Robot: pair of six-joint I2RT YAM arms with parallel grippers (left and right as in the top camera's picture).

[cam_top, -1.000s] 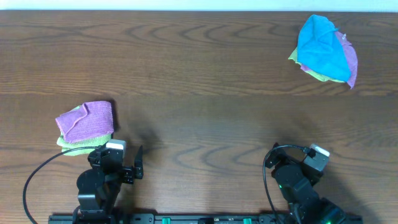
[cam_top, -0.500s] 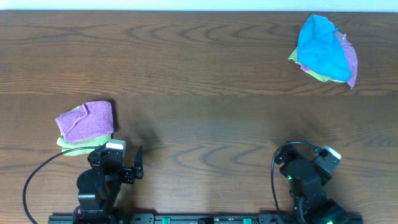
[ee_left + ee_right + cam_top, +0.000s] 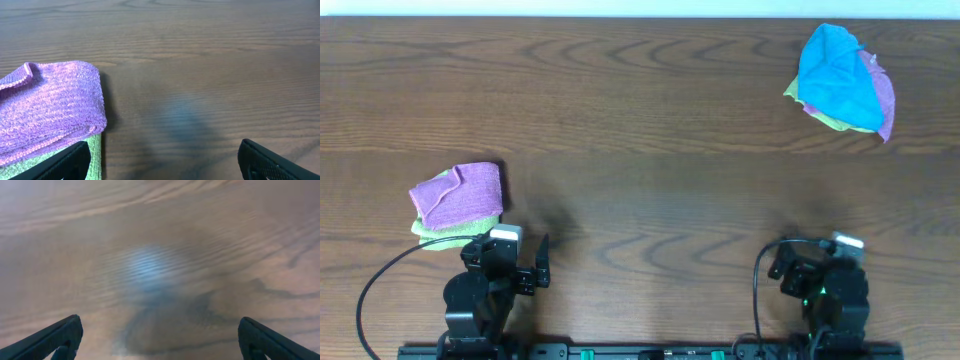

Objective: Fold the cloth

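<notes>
The cloth (image 3: 458,193) is magenta-purple and lies folded on a folded lime-green cloth (image 3: 428,229) at the left of the table. In the left wrist view the cloth (image 3: 47,107) fills the lower left, with the green one (image 3: 92,155) under it. My left gripper (image 3: 525,268) is open and empty just in front of and to the right of the cloth; its fingertips (image 3: 160,162) frame bare wood. My right gripper (image 3: 815,272) is open and empty near the front edge at the right, over bare wood (image 3: 160,340).
At the far right stands a loose pile: a bright blue cloth (image 3: 835,75) on top, a purple-pink cloth (image 3: 883,95) and a green edge (image 3: 820,117) showing beneath it. The brown wooden table (image 3: 640,150) stretches between the two piles.
My right arm has moved slightly to the right. The left arm and both cloth piles have not moved.
</notes>
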